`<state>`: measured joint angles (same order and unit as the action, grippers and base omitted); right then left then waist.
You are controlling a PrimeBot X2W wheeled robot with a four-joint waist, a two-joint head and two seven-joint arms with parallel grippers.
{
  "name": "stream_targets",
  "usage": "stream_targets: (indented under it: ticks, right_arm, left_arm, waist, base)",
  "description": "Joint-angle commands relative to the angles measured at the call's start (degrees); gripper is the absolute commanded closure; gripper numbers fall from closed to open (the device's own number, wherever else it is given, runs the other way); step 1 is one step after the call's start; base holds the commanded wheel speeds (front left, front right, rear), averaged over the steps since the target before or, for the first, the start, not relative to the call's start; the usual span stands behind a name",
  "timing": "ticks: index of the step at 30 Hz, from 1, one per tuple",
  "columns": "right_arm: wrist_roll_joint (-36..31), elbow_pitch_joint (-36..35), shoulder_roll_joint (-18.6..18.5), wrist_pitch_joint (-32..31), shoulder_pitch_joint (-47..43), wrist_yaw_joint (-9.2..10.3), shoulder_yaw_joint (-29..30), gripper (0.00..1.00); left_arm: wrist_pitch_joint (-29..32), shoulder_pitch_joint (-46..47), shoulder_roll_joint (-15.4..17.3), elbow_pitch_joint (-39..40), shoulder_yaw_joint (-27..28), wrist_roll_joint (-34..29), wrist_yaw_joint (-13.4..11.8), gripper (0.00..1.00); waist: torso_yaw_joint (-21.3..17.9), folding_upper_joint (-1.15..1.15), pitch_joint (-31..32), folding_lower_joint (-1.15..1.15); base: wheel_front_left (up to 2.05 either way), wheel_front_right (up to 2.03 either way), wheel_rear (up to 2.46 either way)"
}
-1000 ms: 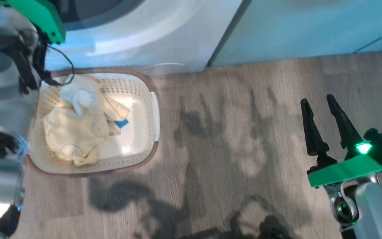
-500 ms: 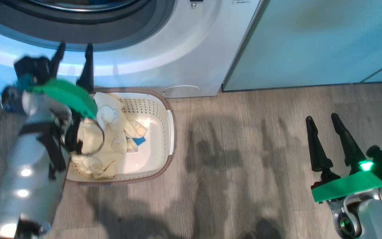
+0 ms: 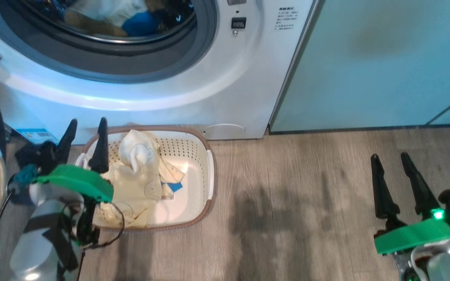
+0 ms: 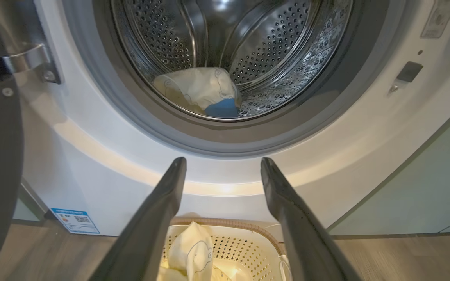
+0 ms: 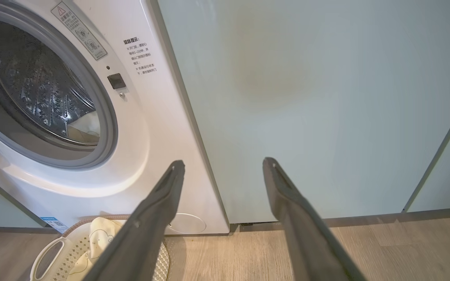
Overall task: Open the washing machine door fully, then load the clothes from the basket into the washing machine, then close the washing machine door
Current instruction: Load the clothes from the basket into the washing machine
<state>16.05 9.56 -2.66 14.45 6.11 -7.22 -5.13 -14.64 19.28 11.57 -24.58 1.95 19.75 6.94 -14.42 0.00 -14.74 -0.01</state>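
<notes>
Clothes (image 3: pixel 139 175): part in basket (image 3: pixel 209 171), part inside washing machine (image 3: pixel 225 97). L gripper (image 3: pixel 87 120) and R gripper (image 3: pixel 389 155) both spread wide, empty.

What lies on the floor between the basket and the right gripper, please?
In the head view, that stretch is bare: just wood-grain floor with soft shadows between the basket and the right gripper.

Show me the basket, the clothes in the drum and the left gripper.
basket (image 3: pixel 209 171), head view, right rim.
clothes (image 4: pixel 199 89), left wrist view, yellow garment's middle.
left gripper (image 3: pixel 87 121), head view, between its fingertips.
</notes>
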Motion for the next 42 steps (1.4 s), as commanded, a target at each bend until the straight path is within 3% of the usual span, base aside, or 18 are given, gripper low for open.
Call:
stream_targets:
  ticks: [1,18,42]
  right_arm:
    - [-0.34,-1.75,-0.61,0.55,-0.51,-0.26,-0.64,0.00]
    - [-0.17,-1.68,-1.01,0.55,-2.55,-0.26,-1.29,0.00]
    - [-0.31,-2.64,-1.13,0.55,-3.51,-0.26,0.35,0.00]
  left_arm:
    - [-0.36,0.16,1.46,2.48,2.78,0.36,0.10,0.00]
    - [-0.36,-6.64,-1.07,3.67,3.70,-0.36,0.46,0.00]
    - [-0.36,-12.06,-1.00,9.27,8.10,-1.38,0.54,0.00]
  waist:
    - [0.13,0.00,1.13,0.01]
    - [0.01,0.00,4.02,0.01]
    - [-0.22,0.00,5.18,0.01]
  base:
    - [0.00,0.00,0.00]
    - [0.00,0.00,0.00]
    - [0.00,0.00,0.00]
